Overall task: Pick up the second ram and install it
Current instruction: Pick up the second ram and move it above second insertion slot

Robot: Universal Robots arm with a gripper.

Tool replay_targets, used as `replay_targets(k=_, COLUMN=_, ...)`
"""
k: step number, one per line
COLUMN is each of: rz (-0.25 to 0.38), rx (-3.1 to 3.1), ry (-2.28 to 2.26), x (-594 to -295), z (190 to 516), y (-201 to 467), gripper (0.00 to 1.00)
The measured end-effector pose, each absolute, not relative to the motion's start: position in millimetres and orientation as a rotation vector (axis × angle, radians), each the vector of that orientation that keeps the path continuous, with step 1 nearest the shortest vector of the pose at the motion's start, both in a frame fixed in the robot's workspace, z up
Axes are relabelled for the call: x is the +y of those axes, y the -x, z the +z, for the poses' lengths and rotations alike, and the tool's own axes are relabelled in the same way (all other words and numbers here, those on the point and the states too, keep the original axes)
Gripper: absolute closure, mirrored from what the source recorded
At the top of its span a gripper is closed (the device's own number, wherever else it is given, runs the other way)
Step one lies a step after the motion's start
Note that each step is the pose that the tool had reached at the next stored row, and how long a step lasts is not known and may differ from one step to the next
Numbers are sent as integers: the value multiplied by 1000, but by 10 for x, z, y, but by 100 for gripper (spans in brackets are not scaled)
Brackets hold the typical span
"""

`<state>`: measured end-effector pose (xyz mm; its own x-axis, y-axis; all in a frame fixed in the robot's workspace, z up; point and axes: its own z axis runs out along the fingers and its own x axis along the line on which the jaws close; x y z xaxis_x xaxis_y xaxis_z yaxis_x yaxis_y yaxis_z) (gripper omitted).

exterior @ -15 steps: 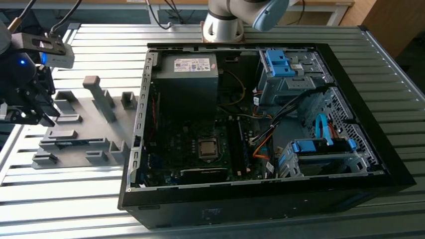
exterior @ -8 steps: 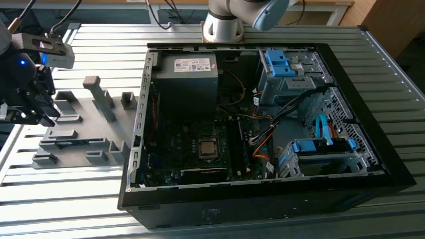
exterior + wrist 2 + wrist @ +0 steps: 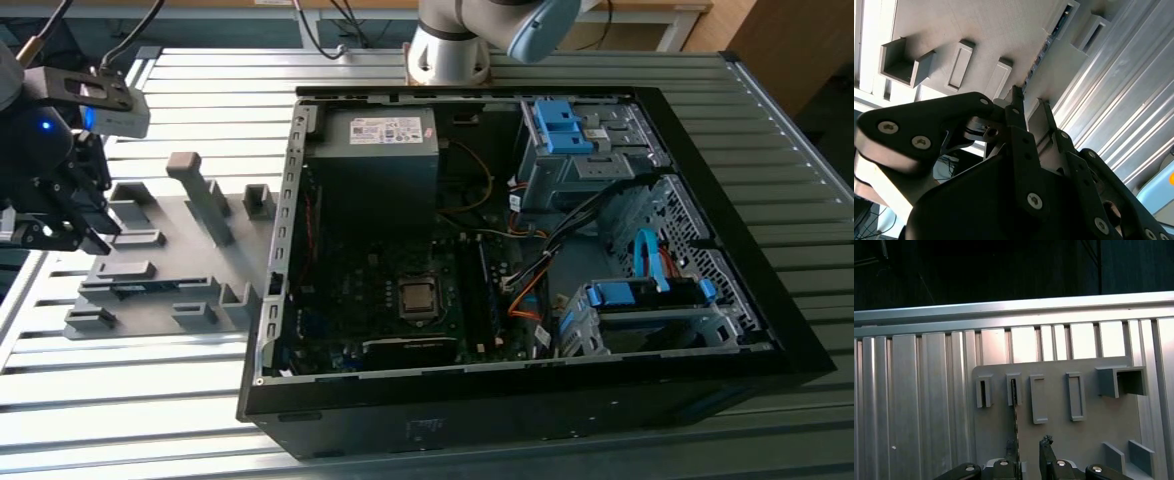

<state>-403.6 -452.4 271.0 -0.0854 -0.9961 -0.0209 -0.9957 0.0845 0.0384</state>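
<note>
My jaws (image 3: 1029, 445) parted, narrow gap, nothing clamped. Second ram (image 3: 1015, 410) stands on edge in slot of grey holder plate (image 3: 1084, 440). Thin strip runs straight up to one of my fingertips (image 3: 1011, 450); cannot tell if it sits inside gap or just beside that finger. Same line-up in both wrist views. Plate lies flat on ribbed aluminium table (image 3: 914, 415). In exterior view I hang over plate, at 9 o'clock from open computer case (image 3: 534, 420), well apart from it
</note>
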Motion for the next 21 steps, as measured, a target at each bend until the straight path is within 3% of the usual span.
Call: replay_targets(k=21, rz=-59, rx=-2270, ry=-2148, x=-4525, z=2577, y=4037, gripper=68)
